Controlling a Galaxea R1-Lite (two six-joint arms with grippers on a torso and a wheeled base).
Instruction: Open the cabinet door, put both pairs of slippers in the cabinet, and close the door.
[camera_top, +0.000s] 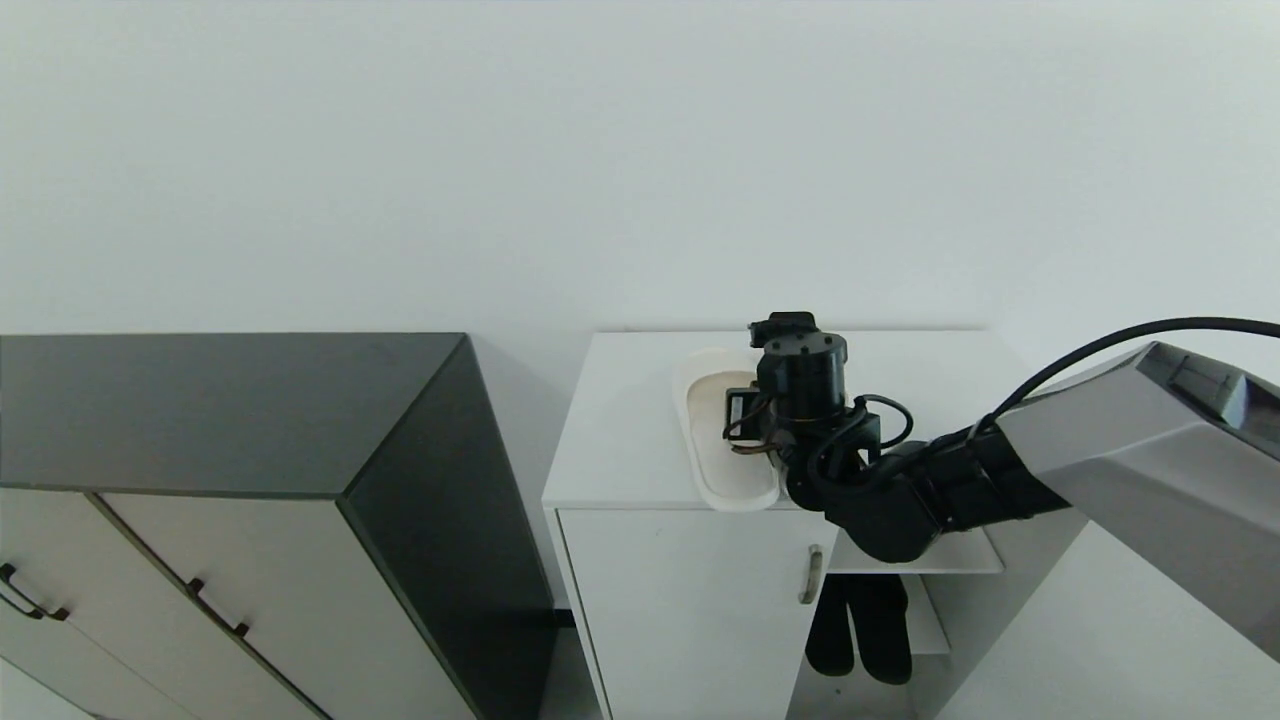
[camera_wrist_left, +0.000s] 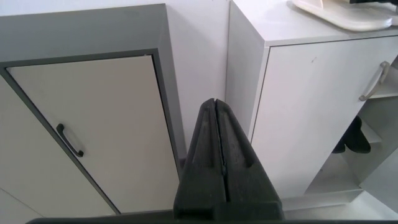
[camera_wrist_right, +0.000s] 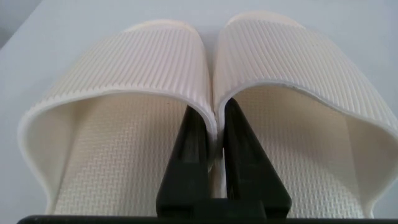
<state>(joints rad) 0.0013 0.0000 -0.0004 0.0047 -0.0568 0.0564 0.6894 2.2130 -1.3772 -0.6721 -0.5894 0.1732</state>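
Right gripper (camera_top: 752, 438) is on top of the cabinet (camera_top: 630, 420), over the cream slippers (camera_top: 712, 400), which lie side by side on the cabinet top near its front edge, heels slightly over the edge. In the right wrist view the right gripper (camera_wrist_right: 215, 155) has its fingers (camera_wrist_right: 189, 158) clenched on the two touching inner edges of the cream slippers (camera_wrist_right: 124, 81), one finger inside each slipper, the edges pinched between them. Left gripper (camera_wrist_left: 216, 112) hangs low in front of the gap between the cabinet (camera_wrist_left: 298, 112) and a dark cupboard (camera_wrist_left: 81, 37), fingers pressed together with nothing in them. The cabinet's left door (camera_top: 690, 600) is flat against the front, with its handle (camera_top: 812, 573) at the right edge. The right side of the cabinet is open, shelves visible. Black slippers (camera_top: 868, 625) sit inside that open compartment under a shelf, toes inward, close together; they show in the left wrist view too (camera_wrist_left: 356, 138). The dark cupboard (camera_top: 230, 410) stands to the left of the cabinet, doors shut, against a plain wall (camera_top: 640, 150).
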